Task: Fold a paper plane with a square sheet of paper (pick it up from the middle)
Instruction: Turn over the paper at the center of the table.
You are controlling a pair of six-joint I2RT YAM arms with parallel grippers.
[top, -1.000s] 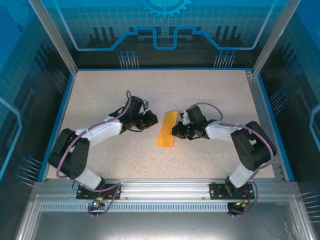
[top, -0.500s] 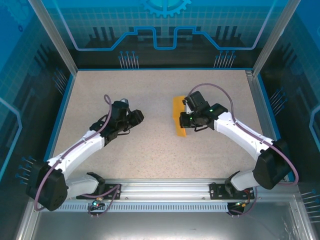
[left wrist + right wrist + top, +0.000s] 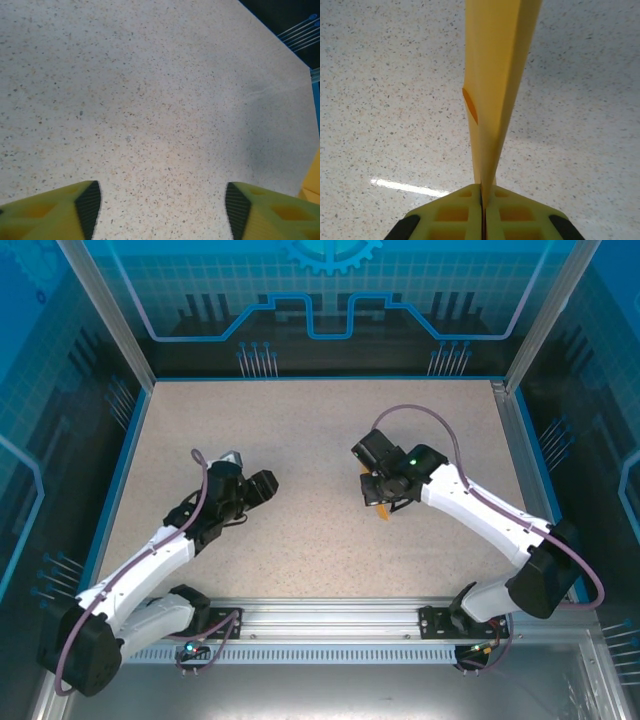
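Paper plane (image 3: 495, 75) turned edge-on in right jaws, left jaws opened wider

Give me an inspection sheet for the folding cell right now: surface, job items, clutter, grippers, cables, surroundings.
Surface: speckled beige table, blue-edged.
Job's things: folded orange paper, creased lengthwise, pinched near the middle.
Clutter: nothing seen.
Grippers: right gripper shut on the folded orange paper; left gripper open, holding nothing, over bare table.
Cables: purple cables loop along both arms, apart from the paper.
Surroundings: blue-lit enclosure walls; aluminium rail at the near edge.
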